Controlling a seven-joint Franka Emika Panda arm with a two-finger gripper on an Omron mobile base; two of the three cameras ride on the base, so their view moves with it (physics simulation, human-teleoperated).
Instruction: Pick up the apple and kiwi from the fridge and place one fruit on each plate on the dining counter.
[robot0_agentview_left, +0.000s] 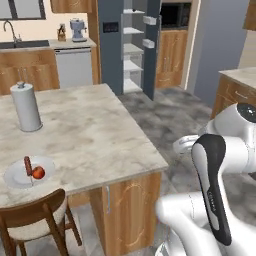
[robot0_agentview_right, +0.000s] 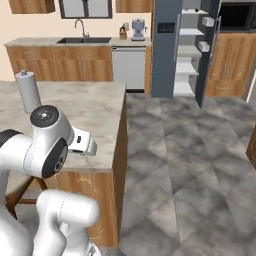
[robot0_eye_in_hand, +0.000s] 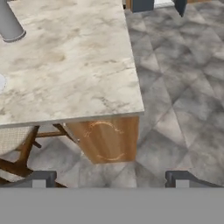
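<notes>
The apple (robot0_agentview_left: 38, 173) lies on a white-grey plate (robot0_agentview_left: 15, 179) near the front left of the dining counter (robot0_agentview_left: 95, 135), with a reddish-brown stick (robot0_agentview_left: 28, 165) beside it. The kiwi is out of view. Across the floor, the dark fridge (robot0_agentview_left: 111, 50) stands with its door open, showing white shelves (robot0_agentview_right: 186, 65). In the hand view my gripper (robot0_eye_in_hand: 111, 178) hangs open and empty above the counter's front right corner (robot0_eye_in_hand: 131, 105) and the floor. Its fingertips (robot0_eye_in_hand: 43, 178) are spread wide and touch nothing.
A grey paper-towel roll (robot0_agentview_left: 25, 107) stands at the counter's left. A wooden chair (robot0_agentview_left: 35, 215) is tucked under the near edge. The sink counter (robot0_agentview_right: 75, 42) with a coffee machine (robot0_agentview_right: 137, 29) runs along the back wall. Grey tiled floor (robot0_agentview_right: 190, 165) lies between the island and the fridge.
</notes>
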